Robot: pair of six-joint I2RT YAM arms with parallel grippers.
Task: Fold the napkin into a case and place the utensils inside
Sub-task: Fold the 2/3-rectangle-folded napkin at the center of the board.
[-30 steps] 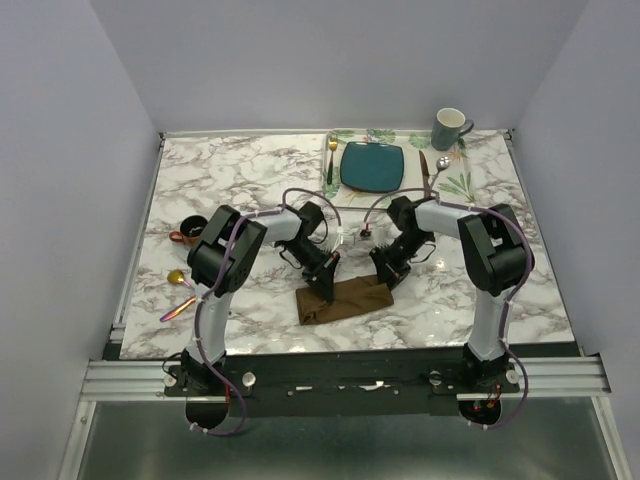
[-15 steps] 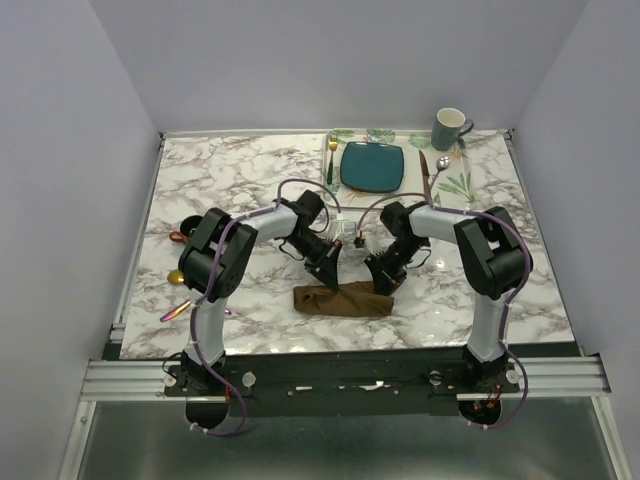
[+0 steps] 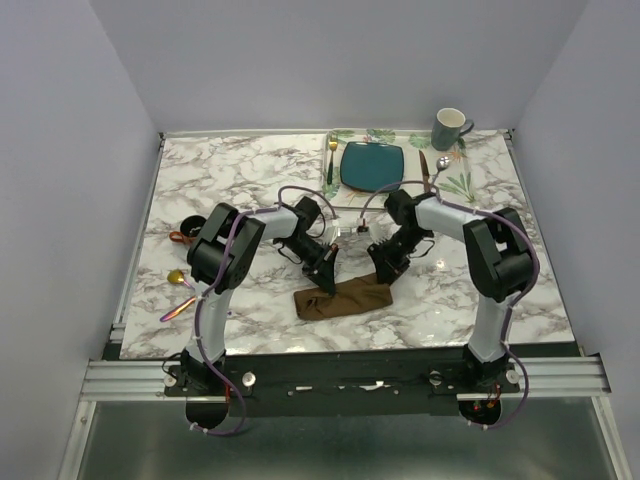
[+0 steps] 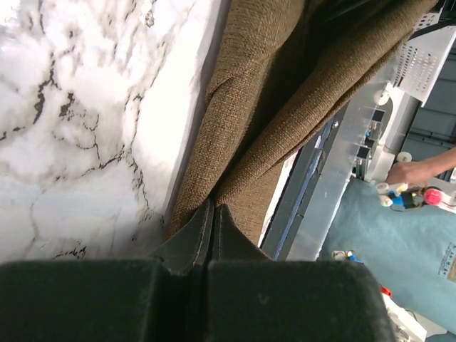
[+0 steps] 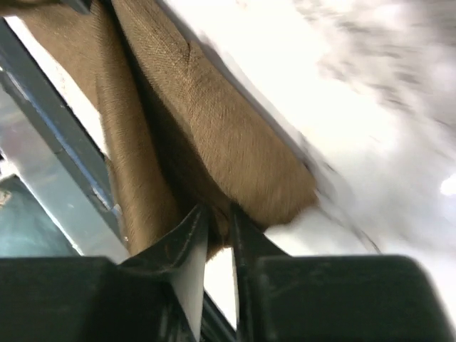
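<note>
a: overhead view first. where is the napkin [image 3: 342, 298]?
b: near edge of the marble surface [image 3: 230, 170], between the two arms. it is bunched into a long brown strip lying left to right, creased along its length.
a: left end effector [image 3: 327, 284]?
b: down on the strip's left part. in the wrist view the fingers [image 4: 192, 239] are pressed together with no gap, and brown cloth runs straight into the tips. it reads as clamped on a fold of the napkin.
a: right end effector [image 3: 384, 272]?
b: at the strip's right end. its wrist view is blurred. the fingers [image 5: 182, 239] stand a narrow slit apart, white shows through the slit, and the cloth edge sits right at the tips. cannot tell whether any cloth is pinched.
a: utensils [image 3: 180, 306]?
b: far left of the surface, near its edge, well apart from the napkin. one iridescent handle, with a golden spoon bowl [image 3: 176, 277] just beyond it.
a: anything else?
b: teal plate [image 3: 372, 166] on a leaf-printed placemat [image 3: 455, 182] at the far side, grey mug [image 3: 450, 128] at the placemat's far corner.
</note>
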